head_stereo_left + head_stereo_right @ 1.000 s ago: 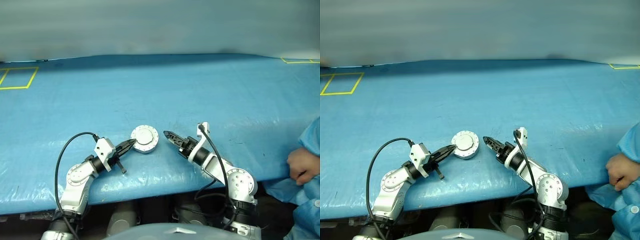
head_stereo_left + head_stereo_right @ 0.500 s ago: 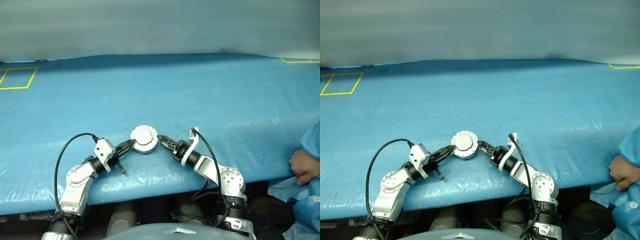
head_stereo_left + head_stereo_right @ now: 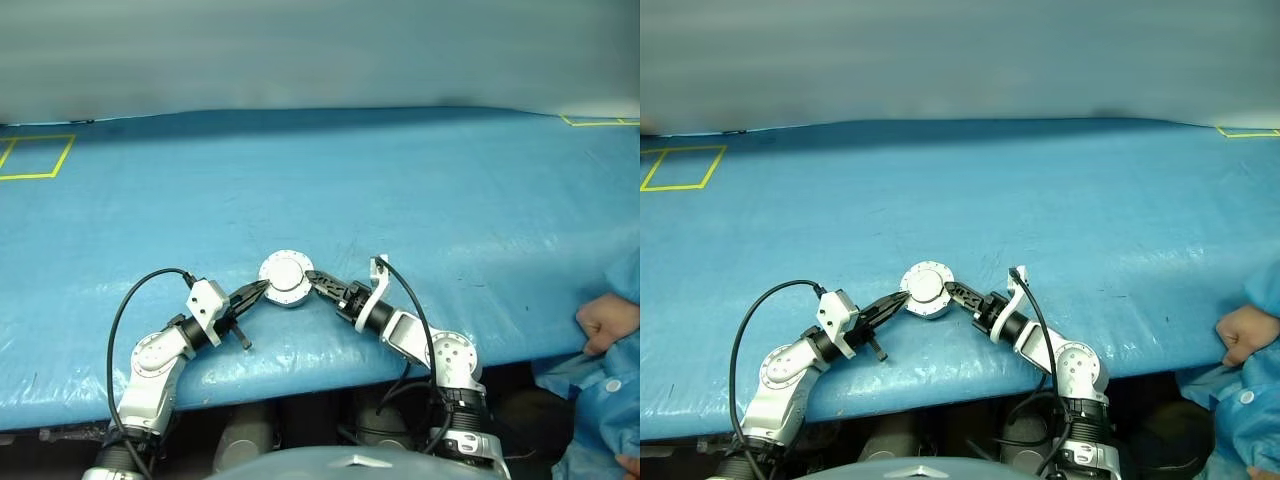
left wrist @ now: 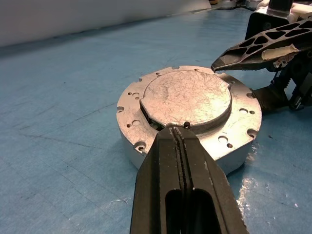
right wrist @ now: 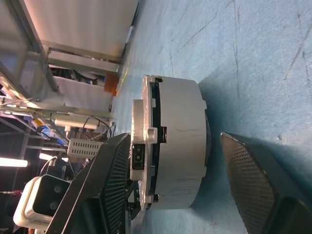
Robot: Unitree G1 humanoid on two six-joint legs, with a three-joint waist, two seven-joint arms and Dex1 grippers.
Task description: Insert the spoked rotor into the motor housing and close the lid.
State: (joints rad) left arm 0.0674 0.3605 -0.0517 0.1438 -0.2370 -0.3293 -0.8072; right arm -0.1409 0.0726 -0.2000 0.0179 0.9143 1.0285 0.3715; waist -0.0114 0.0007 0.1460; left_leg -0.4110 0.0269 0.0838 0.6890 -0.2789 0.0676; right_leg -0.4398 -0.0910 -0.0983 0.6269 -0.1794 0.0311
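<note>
Near the front edge of the blue table (image 3: 330,190) sits the motor housing (image 3: 286,281) with its lid (image 4: 187,96) closed on top. Left gripper (image 3: 262,287) — fingers pressed together, holding nothing — touches its rim. Right gripper (image 3: 312,281) stands open, one finger above the lid and one beside the housing wall — gripping nothing.

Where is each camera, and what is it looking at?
Left eye view, right eye view: on the head, looking down over both arms at the blue table and the closed motor housing.
Left wrist view: along the shut left gripper, touching the lid.
Right wrist view: between the open right gripper fingers, at the housing's side.
All views share the housing.
</note>
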